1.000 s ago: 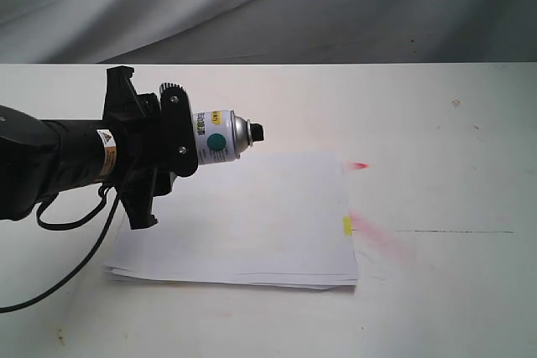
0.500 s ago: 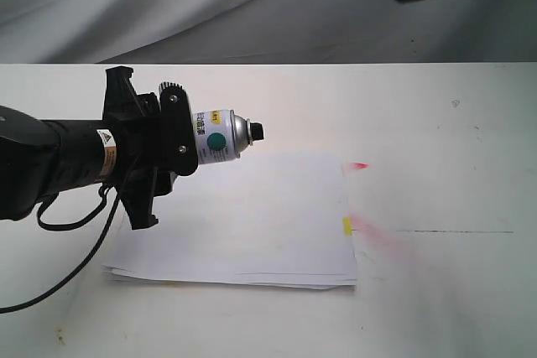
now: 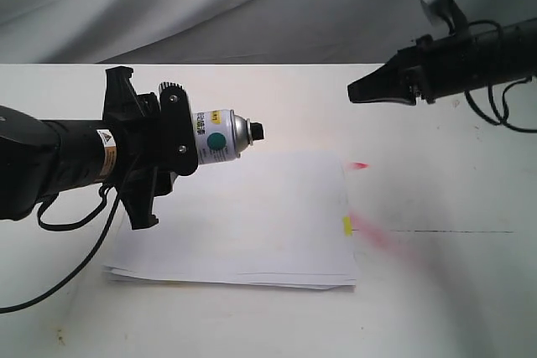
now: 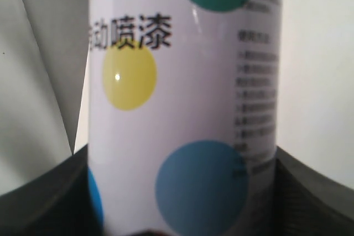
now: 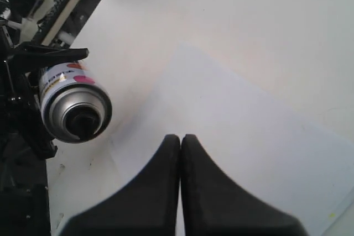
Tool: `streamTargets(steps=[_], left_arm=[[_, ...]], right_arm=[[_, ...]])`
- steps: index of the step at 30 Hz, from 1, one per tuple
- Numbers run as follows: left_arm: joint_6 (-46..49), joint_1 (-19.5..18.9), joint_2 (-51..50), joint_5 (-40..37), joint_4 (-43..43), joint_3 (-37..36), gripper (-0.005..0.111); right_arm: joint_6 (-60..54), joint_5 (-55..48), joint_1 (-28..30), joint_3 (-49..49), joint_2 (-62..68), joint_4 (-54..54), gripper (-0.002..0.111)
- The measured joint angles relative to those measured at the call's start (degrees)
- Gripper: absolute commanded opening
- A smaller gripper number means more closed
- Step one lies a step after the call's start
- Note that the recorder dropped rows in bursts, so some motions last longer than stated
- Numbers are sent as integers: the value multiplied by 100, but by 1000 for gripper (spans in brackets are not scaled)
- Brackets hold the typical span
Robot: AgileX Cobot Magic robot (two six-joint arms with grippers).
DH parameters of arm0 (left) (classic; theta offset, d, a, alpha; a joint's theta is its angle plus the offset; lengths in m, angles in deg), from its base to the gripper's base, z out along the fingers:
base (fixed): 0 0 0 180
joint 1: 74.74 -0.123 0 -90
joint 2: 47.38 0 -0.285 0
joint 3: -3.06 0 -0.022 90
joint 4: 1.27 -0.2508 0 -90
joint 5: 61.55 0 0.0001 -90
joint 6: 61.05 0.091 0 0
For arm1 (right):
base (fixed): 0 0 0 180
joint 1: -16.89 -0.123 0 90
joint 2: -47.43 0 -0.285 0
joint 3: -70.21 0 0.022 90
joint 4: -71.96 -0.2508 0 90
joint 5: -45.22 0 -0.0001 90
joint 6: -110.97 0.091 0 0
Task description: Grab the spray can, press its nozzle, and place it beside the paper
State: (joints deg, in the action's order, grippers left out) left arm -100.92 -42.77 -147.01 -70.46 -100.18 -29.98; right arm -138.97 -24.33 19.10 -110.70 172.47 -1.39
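Between the matt black plastic jaws of the left gripper (image 3: 181,135) we see the spray can (image 4: 182,109), its white label glossy and catching a highlight. Past the jaws its dome is smooth silver metal, topped by a dull black plastic nozzle (image 5: 82,121). The right gripper (image 5: 180,141) looks matt black too. Under the jaws lies matt white paper (image 3: 252,224) on a smooth, red-smeared table (image 3: 453,291), with creased grey cloth (image 3: 210,6) behind.

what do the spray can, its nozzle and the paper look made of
The spray can looks like metal: shiny silver dome, glossy printed label. The nozzle is matte black, probably plastic. The paper is thin matte white sheets, stacked edges visible.
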Motion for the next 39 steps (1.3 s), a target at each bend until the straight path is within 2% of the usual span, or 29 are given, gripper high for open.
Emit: streamTargets(steps=[3,11,39], left_arm=[[-27,0,0,0,0,0,0],[-64,0,0,0,0,0,0],[-100,0,0,14,0,0,0]], right_arm=[[-332,0,-129,228,169,-351,0],[-738,-1,-932,296,253,-651,0],[-893,-1,-1340,296,253,-831,0]])
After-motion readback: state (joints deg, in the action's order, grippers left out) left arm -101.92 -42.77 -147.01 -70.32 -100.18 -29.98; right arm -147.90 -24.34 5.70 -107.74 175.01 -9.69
